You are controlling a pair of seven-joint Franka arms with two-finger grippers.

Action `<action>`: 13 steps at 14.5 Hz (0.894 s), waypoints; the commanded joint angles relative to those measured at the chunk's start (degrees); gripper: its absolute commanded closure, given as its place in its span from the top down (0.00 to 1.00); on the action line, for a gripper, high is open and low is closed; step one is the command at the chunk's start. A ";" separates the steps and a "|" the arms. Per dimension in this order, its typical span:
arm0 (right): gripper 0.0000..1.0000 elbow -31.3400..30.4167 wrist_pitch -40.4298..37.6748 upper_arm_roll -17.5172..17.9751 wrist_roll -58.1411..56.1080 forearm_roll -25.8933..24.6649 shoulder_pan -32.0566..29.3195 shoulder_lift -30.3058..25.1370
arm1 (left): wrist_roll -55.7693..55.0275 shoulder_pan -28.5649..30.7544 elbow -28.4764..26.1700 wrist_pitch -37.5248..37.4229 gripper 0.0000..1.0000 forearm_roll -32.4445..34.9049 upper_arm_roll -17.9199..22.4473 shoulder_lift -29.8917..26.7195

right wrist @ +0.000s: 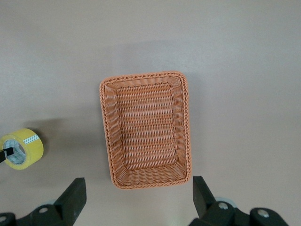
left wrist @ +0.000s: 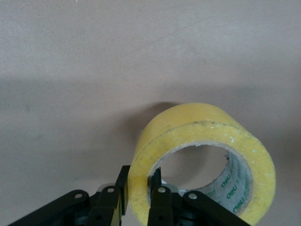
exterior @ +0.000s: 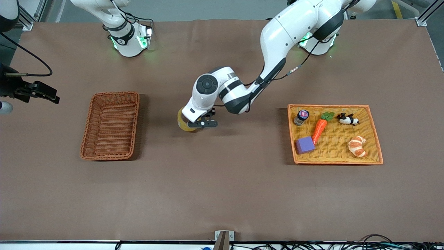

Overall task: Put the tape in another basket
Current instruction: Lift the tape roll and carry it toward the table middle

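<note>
Left gripper (exterior: 204, 123) pinching tape (exterior: 185, 122) by wall, carrying it over bare table between orange tray (exterior: 376, 139) and basket (exterior: 110, 125). Right gripper (right wrist: 138, 197) hovering above basket, fingers spread, waiting. Risk: thin one-wall pinch letting roll swivel or slip; roll catching basket rim.

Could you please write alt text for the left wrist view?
The left tool is shut on the wall of the yellow tape, one finger inside the core and one outside, over the bare brown table.
</note>
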 commanded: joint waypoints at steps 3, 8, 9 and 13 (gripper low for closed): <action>1.00 -1.11 2.83 0.52 -0.80 1.13 0.59 -0.01 | 5.88 1.30 1.84 -1.26 0.46 0.65 -0.21 0.30; 1.00 -1.11 4.15 0.52 -0.80 1.13 3.05 1.04 | 6.34 4.10 1.15 -3.26 0.84 0.65 -1.18 -4.43; 1.00 -1.28 4.94 0.52 -0.80 1.13 4.19 1.57 | 6.34 4.99 0.88 -7.28 0.84 0.56 -2.14 -6.89; 1.00 -4.35 10.21 0.70 -0.37 1.04 8.67 3.59 | 7.48 8.68 0.70 -18.91 1.00 1.34 -0.75 -14.81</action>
